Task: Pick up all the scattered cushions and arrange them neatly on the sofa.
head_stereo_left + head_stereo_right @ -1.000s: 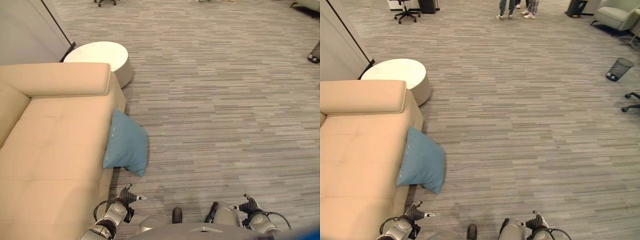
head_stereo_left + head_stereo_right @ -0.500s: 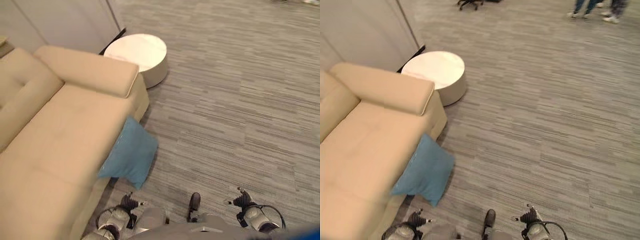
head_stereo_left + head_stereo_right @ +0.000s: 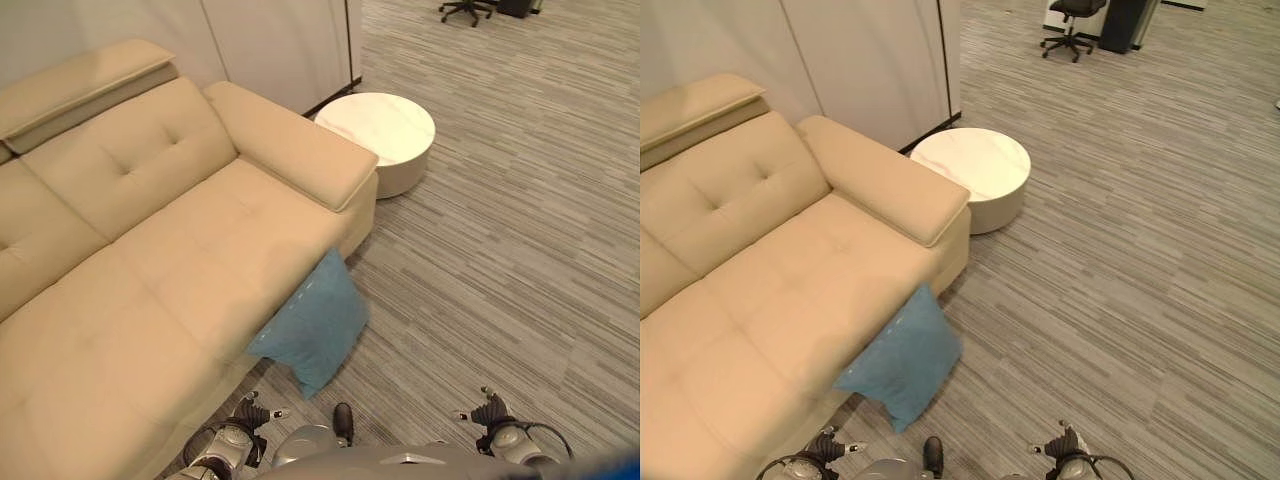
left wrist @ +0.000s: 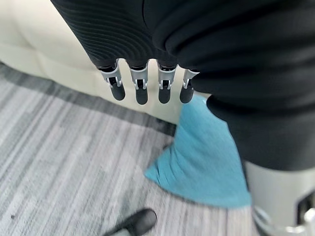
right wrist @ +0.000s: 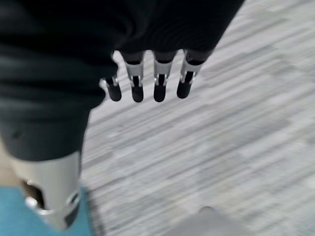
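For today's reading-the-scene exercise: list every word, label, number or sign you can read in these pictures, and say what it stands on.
None can be read.
The blue cushion leaning against the front of the beige sofa is plain.
The round white table carries no print.
The carpet bears stripes, no writing.
The left hand and right hand, both open, show no markings.

Round white low table (image 3: 378, 128) on grey striped carpet (image 3: 520, 230), just beside the seat's arm end. White wall panels (image 3: 865, 55) behind. Black office chair (image 3: 1070, 20) far off.
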`<state>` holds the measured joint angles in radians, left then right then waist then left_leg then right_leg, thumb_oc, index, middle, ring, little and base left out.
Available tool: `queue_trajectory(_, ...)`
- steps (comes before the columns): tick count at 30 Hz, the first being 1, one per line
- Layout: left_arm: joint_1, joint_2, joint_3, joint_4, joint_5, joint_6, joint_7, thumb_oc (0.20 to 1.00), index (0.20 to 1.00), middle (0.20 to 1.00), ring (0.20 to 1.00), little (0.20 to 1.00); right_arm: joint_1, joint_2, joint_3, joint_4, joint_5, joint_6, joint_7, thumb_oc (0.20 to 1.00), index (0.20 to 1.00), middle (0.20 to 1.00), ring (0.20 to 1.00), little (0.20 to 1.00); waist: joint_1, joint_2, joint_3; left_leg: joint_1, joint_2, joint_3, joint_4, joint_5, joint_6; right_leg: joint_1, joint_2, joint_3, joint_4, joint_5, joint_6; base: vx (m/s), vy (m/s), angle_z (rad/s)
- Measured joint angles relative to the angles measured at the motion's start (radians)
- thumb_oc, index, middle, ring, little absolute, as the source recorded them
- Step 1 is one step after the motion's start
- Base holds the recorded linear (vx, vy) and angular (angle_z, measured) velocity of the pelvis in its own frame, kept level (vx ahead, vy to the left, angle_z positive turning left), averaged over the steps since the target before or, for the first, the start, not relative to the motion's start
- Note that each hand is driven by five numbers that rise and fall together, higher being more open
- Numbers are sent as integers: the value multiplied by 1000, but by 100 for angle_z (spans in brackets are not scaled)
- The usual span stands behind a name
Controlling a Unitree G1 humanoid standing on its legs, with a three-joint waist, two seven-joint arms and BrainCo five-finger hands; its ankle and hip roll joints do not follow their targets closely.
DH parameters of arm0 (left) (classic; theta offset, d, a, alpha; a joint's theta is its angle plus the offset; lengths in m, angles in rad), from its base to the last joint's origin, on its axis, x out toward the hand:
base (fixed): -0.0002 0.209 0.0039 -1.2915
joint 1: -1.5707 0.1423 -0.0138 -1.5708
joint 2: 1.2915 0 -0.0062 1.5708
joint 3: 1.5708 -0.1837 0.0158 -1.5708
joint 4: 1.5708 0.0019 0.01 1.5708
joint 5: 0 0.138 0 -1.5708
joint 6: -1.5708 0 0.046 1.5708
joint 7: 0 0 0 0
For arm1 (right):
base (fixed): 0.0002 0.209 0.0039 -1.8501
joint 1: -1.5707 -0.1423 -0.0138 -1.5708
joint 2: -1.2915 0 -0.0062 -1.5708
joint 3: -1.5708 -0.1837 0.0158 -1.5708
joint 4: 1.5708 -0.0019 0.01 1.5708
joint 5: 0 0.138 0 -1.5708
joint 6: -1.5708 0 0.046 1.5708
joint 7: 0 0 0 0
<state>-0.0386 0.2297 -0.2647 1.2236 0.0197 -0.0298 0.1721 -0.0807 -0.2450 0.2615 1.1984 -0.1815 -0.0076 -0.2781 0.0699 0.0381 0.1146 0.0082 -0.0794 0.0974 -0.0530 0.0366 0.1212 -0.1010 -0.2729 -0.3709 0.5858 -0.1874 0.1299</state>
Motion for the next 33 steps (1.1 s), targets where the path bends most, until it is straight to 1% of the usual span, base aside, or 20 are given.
queue_trajectory(1, 0, 0, 0, 0, 0, 0, 0, 1000, 1000, 1000, 1000, 1000, 0, 0, 0, 0, 0, 0, 0, 1000, 1000, 1000, 1000, 1000, 0, 0, 0, 0, 0, 0, 0, 0, 0, 0, 0, 0, 0, 0, 0, 42, 3, 73)
queue_trajectory(2, -5, 8, -2, -1, 0, -1, 0, 1000, 1000, 1000, 1000, 1000, 4, 7, 23, -3, 0, 1, 3, 1000, 1000, 1000, 1000, 1000, 2, -7, 5, 8, -14, -36, 0, 2, 1, -52, 34, 93, -24, -12, 15, 54, -44, 79)
queue_trajectory(5, 21, 11, -9, 0, 1, -2, 0, 1000, 1000, 1000, 1000, 1000, 4, 8, 30, -3, 0, 1, 10, 1000, 1000, 1000, 1000, 1000, 5, -18, 9, 9, -24, -88, -5, 7, -6, -104, 96, 161, -254, 43, -5, 127, -143, 67)
queue_trajectory(7, -24, -8, -12, 44, 3, -3, -4, 1000, 1000, 1000, 1000, 1000, -9, -43, 18, 51, 19, -13, 39, 1000, 1000, 1000, 1000, 1000, -21, -1, 24, -32, -25, -204, 50, -6, -10, -101, 182, 355, -416, 89, 8, 82, -125, 138)
queue_trajectory(8, -52, -6, -10, 44, 4, -9, 0, 1000, 1000, 1000, 1000, 1000, 0, -68, 12, 65, 37, -7, 38, 1000, 1000, 1000, 1000, 1000, -25, -22, 38, -28, -28, -237, 45, -3, -11, -103, 190, 366, -455, 132, 4, 97, -155, 148)
queue_trajectory(10, -37, 9, -14, 39, 7, -22, -14, 1000, 1000, 1000, 1000, 1000, 5, -71, -28, 75, 75, -24, 94, 1000, 1000, 1000, 1000, 1000, -14, -77, 42, -13, -50, -282, 39, -17, -26, -114, 173, 367, -496, 194, -4, 106, -170, 90)
queue_trajectory(13, -19, 18, -29, 52, 12, -22, -15, 1000, 1000, 1000, 1000, 1000, 21, -58, -7, -35, 141, -31, 84, 1000, 1000, 1000, 1000, 1000, -26, -96, 36, -11, -31, -355, 39, -39, -49, -77, 171, 302, -541, 271, -37, 113, -173, 76)
queue_trajectory(15, -4, 5, -23, 42, 12, -21, -19, 1000, 1000, 1000, 1000, 1000, 16, -29, -11, -74, 118, -90, 78, 1000, 1000, 1000, 1000, 1000, -15, -73, 33, 9, 17, -356, 36, -56, -86, -24, 204, 253, -595, 287, -77, 165, -340, 52)
queue_trajectory(17, -12, -19, -11, 56, 13, -20, -14, 1000, 1000, 1000, 1000, 1000, 4, -29, -10, 45, 112, -74, 90, 1000, 1000, 1000, 1000, 1000, -11, -39, 22, 8, 52, -394, 44, -84, -114, 35, 227, 177, -638, 276, -118, 147, -314, 105)
queue_trajectory(19, 0, -21, -22, 53, 13, -20, -18, 1000, 1000, 1000, 1000, 1000, 9, -31, -21, 93, 141, -49, 112, 1000, 1000, 1000, 1000, 1000, -5, -28, 8, 3, 102, -382, 64, -77, -147, 76, 257, 103, -648, 242, -153, 109, -291, 116)
queue_trajectory(20, -7, -15, -31, 51, 12, -21, -19, 1000, 1000, 1000, 1000, 1000, 15, -30, -19, 54, 160, -60, 108, 1000, 1000, 1000, 1000, 1000, -16, -57, 5, -46, 99, -383, 121, -53, -182, 79, 265, 79, -664, 238, -157, 5, -196, 47)
queue_trajectory(22, -18, -22, -31, 51, 12, -21, -20, 1000, 1000, 1000, 1000, 1000, -3, -31, -23, 42, 161, -62, 104, 1000, 1000, 1000, 1000, 1000, -11, -59, 8, -83, 90, -384, 168, -37, -206, 83, 274, 70, -670, 235, -154, -40, -151, 62)
queue_trajectory(23, -45, -17, -31, 52, 12, -21, -20, 1000, 1000, 1000, 1000, 1000, -3, -30, -26, 34, 163, -64, 101, 1000, 1000, 1000, 1000, 1000, -19, -69, 19, -140, 59, -376, 235, -4, -254, 87, 252, 55, -676, 227, -151, -13, -98, 120)
queue_trajectory(24, -76, -16, -34, 50, 12, -22, -20, 1000, 1000, 1000, 1000, 1000, 1, -28, -25, 41, 163, -62, 102, 1000, 1000, 1000, 1000, 1000, -23, -87, 34, -171, 41, -312, 258, 46, -274, 89, 231, 30, -677, 219, -164, 25, -78, 151)
queue_trajectory(25, -78, -11, -35, 35, 12, -19, -20, 1000, 1000, 1000, 1000, 1000, 8, -29, -24, 50, 163, -60, 100, 1000, 1000, 1000, 1000, 1000, -31, -90, 39, -187, 86, -97, 284, 22, -233, 103, 225, -33, -682, 211, -202, 80, -50, 121)
queue_trajectory(27, -76, -9, -42, 34, 12, -18, -20, 1000, 1000, 1000, 1000, 1000, 17, -29, -24, 51, 164, -61, 98, 1000, 1000, 1000, 1000, 1000, -45, -89, 39, -185, 117, 6, 283, 11, -217, 113, 225, -65, -680, 198, -214, 108, 9, 91)
queue_trajectory(28, -68, -2, -37, 30, 12, -17, -20, 1000, 1000, 1000, 1000, 1000, 17, -22, -24, 60, 169, -56, 96, 1000, 1000, 1000, 1000, 1000, -56, -92, 41, -176, 136, 115, 218, -5, -202, 113, 225, -89, -683, 171, -175, 123, 49, 98)
queue_trajectory(29, -63, 1, -37, 30, 12, -17, -21, 1000, 1000, 1000, 1000, 1000, 18, -10, -26, 79, 169, -51, 96, 1000, 1000, 1000, 1000, 1000, -61, -94, 39, -159, 122, 110, 153, -3, -199, 111, 224, -77, -682, 157, -151, 194, 122, 86)
queue_trajectory(32, -15, 1, -24, 29, 10, -18, -20, 1000, 1000, 1000, 1000, 1000, 18, 9, -27, 85, 168, -43, 97, 1000, 1000, 1000, 1000, 1000, -48, -75, 29, -70, 109, 71, 85, -9, -184, 111, 242, -28, -642, 161, -146, 197, 142, -14)
queue_trajectory(33, 3, -17, -10, 37, 11, -16, -21, 1000, 1000, 1000, 1000, 1000, 21, -2, -27, 79, 168, -43, 97, 1000, 1000, 1000, 1000, 1000, -54, -43, 5, -23, 111, 49, 45, -21, -167, 109, 256, -24, -631, 161, -147, 233, 232, -36)
